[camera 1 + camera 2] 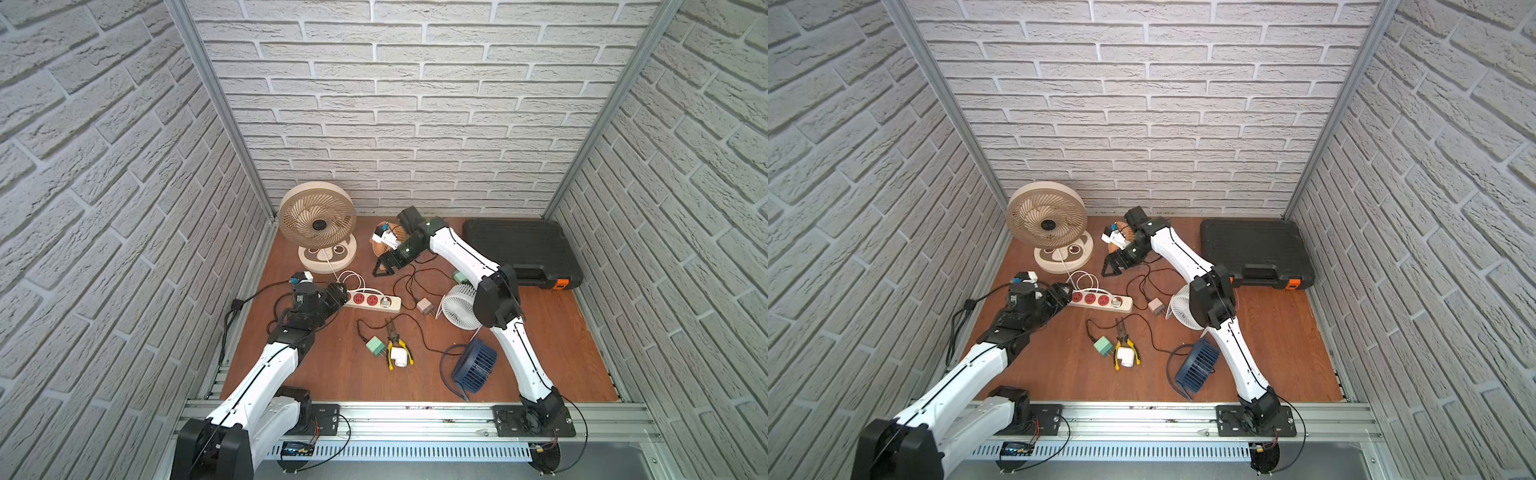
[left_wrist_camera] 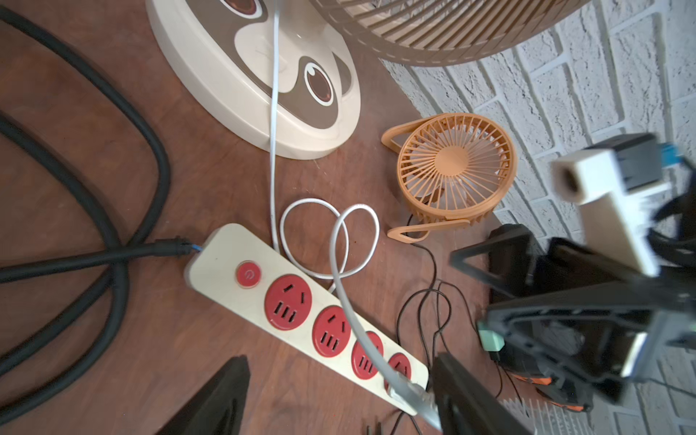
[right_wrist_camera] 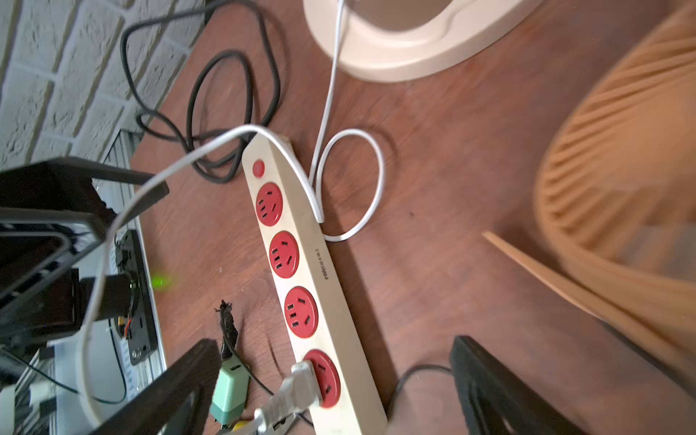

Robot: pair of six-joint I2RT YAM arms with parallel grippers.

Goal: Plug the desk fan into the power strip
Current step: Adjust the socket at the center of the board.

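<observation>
The desk fan [image 1: 318, 226] is the big beige one on a panda-face base, at the back left. Its white cord [image 2: 273, 150] loops down to the cream power strip [image 1: 374, 301] [image 1: 1100, 300]. The cord's pale plug [image 3: 297, 384] [image 2: 405, 389] sits in the red socket farthest from the switch. My left gripper [image 1: 338, 294] [image 2: 341, 359] hovers open over the strip's switch end, holding nothing. Behind the strip, my right gripper [image 1: 384, 267] [image 3: 331, 344] is open and raised, apart from the plug and in front of the orange fan.
A small orange fan [image 2: 455, 169] stands behind the right gripper, with a white fan [image 1: 459, 305] and a blue fan [image 1: 473, 365] to the right. Pliers [image 1: 395, 336], a green adapter [image 1: 376, 345], a white adapter [image 1: 400, 356] and a beige adapter [image 1: 424, 306] lie among thin black cords. A black case [image 1: 519, 249] sits back right.
</observation>
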